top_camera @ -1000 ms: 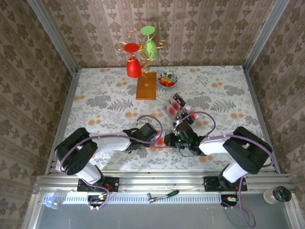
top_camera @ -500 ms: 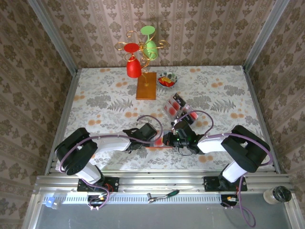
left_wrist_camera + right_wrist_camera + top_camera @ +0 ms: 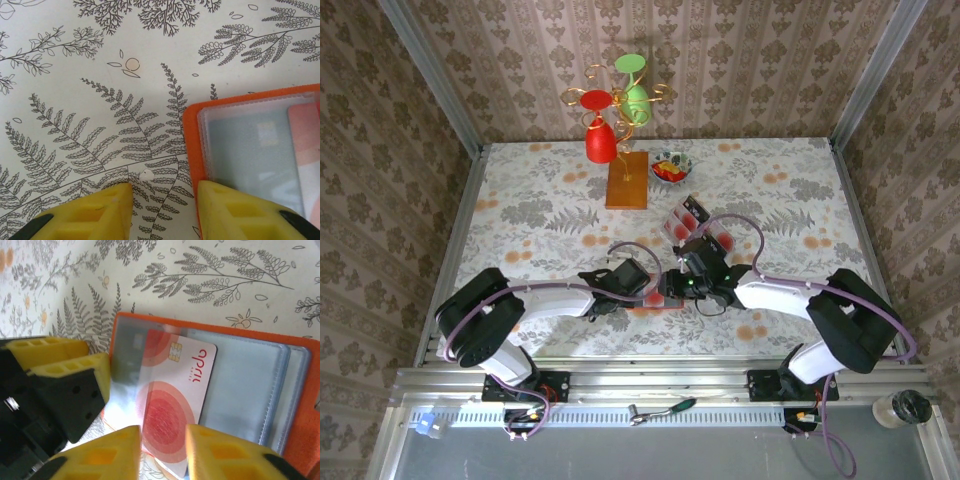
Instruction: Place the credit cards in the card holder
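Near the table's (image 3: 520,200) front edge, my left gripper (image 3: 165,200) is partly open with nothing in it, its right finger set over the left edge of the orange card holder (image 3: 190,150). Holder's lying open, clear sleeves (image 3: 240,385) facing up! A pale card (image 3: 172,405) with red circles sits part-way into one sleeve. My right gripper (image 3: 164,435) straddles that card's free end, jaws slightly apart. Pinching or just flanking it, I can't tell.
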`<state>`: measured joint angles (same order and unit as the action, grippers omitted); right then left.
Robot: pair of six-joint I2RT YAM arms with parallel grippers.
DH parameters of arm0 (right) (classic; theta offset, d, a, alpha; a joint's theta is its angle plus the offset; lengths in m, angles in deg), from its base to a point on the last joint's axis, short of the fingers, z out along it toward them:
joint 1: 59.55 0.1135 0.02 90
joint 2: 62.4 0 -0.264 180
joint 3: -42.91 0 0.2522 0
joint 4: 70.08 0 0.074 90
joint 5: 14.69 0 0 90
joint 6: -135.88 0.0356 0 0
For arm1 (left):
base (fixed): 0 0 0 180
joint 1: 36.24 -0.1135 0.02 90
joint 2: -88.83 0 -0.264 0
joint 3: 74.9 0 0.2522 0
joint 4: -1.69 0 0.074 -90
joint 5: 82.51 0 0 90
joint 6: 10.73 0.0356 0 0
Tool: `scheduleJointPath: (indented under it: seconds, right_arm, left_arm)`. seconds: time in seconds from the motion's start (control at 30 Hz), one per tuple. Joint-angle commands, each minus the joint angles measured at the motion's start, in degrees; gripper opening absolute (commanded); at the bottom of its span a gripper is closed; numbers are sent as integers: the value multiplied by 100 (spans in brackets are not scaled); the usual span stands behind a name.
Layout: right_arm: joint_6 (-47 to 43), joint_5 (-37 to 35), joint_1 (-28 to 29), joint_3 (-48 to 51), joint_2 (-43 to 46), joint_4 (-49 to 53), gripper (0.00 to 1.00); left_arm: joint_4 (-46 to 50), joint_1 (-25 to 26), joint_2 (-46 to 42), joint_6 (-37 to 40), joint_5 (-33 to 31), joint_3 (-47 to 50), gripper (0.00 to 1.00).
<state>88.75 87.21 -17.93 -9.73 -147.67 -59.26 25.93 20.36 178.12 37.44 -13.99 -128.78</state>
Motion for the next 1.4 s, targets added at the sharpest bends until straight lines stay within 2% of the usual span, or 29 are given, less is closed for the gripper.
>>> scheduleJointPath:
  seconds: [0.0, 0.07, 0.13, 0.77, 1.13, 1.37]
  right_arm:
    - [-288, -160, -16, -275, -95, 644, 19]
    - [-288, -122, -5, -368, -246, 624, 12]
    - [-301, -113, 0, -468, -395, 649, 11]
    - [-166, 1, 361, -1192, -1527, 619, 8]
    - [-345, -271, 298, -1279, -944, 1002, 7]
    - [-422, -320, 294, -1342, -1087, 1104, 7]
  left_arm:
    - [165, 9, -29, 8, 45, 161, 41]
    - [127, 0, -49, 0, 39, 184, 40]
    - [97, -7, -48, 0, 51, 197, 40]
    - [-33, -26, -3, 16, 78, 153, 40]
    - [129, -77, -427, 9, 27, 328, 41]
    - [125, -127, -426, -5, 20, 441, 41]
